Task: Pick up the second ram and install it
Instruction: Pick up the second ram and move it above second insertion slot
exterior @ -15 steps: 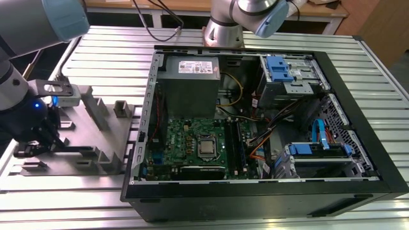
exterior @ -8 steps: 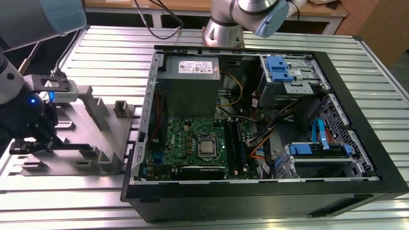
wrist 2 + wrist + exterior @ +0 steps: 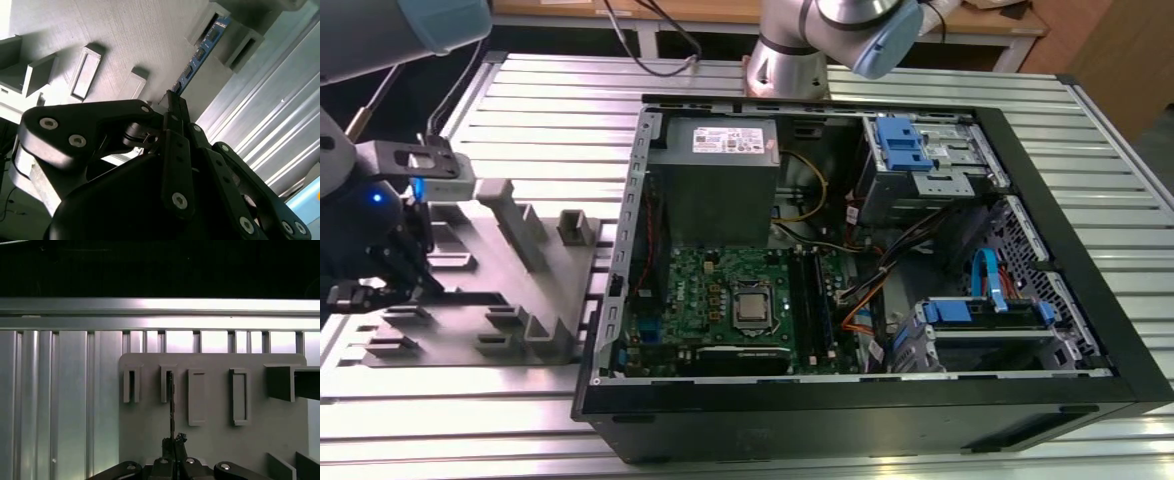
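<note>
My arm (image 3: pixel 360 235) is at the exterior view's left, wrist bent down over the grey fixture (image 3: pixel 507 290) on the ribbed table (image 3: pixel 547 90). It is well apart from the open case (image 3: pixel 1067 330).

In both wrist views the gripper (image 3: pixel 172 102) (image 3: pixel 173 442) has its black fingers (image 3: pixel 175 145) pressed together. They are pinching the near end of the ram (image 3: pixel 200 50), which runs straight out from the tips.

The ram's far end is held in the air above the fixture's slots.

In the second wrist view I get the ram's flat face. It is a slim blue strip carrying a row of small dark chips, and it slants away across the fixture's pale surface (image 3: pixel 125 40).

In the first wrist view the ram (image 3: pixel 171 405) is edge-on, a thin dark line. It leads from the fingertips over the second of the upright slots (image 3: pixel 167 385) along the fixture's far edge. The slot just beside it (image 3: pixel 131 386) and two shallow rectangular pockets (image 3: pixel 197 397) hold nothing.

The exterior view gives me the case lying on its side with the green motherboard (image 3: pixel 720 300) facing up.
</note>
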Robot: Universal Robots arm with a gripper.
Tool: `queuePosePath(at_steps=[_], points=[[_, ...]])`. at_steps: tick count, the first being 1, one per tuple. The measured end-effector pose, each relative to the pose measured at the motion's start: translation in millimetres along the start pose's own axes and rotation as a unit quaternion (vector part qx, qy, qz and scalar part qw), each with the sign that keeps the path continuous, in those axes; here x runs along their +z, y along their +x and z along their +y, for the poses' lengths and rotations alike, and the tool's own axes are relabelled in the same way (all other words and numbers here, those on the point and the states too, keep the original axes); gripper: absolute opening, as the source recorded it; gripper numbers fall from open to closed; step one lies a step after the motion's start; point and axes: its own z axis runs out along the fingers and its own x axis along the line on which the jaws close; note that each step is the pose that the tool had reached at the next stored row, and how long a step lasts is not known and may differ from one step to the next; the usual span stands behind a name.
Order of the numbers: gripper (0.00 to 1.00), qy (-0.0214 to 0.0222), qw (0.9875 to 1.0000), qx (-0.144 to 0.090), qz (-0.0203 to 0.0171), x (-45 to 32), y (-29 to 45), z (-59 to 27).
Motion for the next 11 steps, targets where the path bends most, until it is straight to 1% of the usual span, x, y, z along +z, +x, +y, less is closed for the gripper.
queuePosePath(at_steps=[6,11], points=[[0.08,-0.0001,1.0000,0.000,-0.0021,-12.4,-0.3,0.2],[0.08,0.0000,1.0000,0.000,-0.0028,-22.1,-0.7,0.2]])
